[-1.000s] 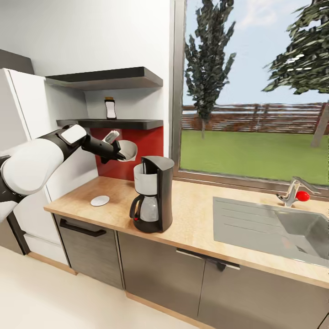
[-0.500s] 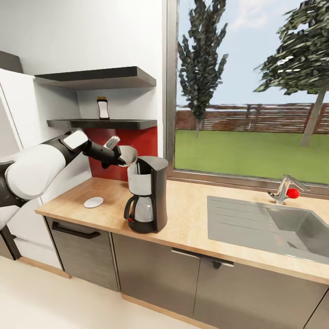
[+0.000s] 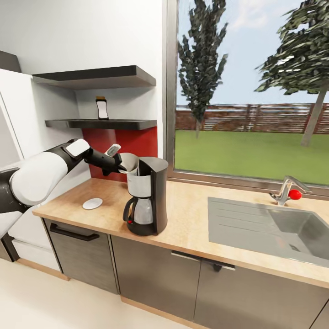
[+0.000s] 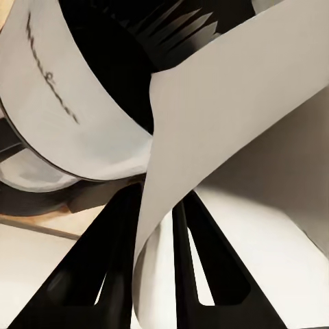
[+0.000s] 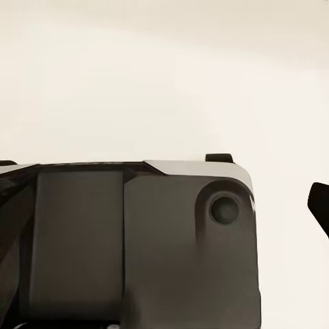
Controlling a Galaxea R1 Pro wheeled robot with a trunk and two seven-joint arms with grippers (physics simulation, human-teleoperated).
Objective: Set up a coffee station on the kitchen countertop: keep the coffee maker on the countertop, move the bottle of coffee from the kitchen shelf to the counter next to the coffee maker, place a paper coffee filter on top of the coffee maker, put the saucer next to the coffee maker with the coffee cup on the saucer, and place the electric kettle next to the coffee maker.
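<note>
The left claw (image 3: 119, 163) pinches the thin white paper cone (image 3: 129, 163) right above the tall black coffee machine (image 3: 147, 195). Let go crooked (paper is floppy) and it may slide off.

the paper coffee filter (image 4: 226, 130) is cut off by the left wrist view's edges and hides part of the coffee maker (image 4: 82, 116). the label on the bottle of coffee (image 3: 101, 108) is too small to read. the sink (image 3: 274, 228) is cut off at the head view's right edge.
</note>
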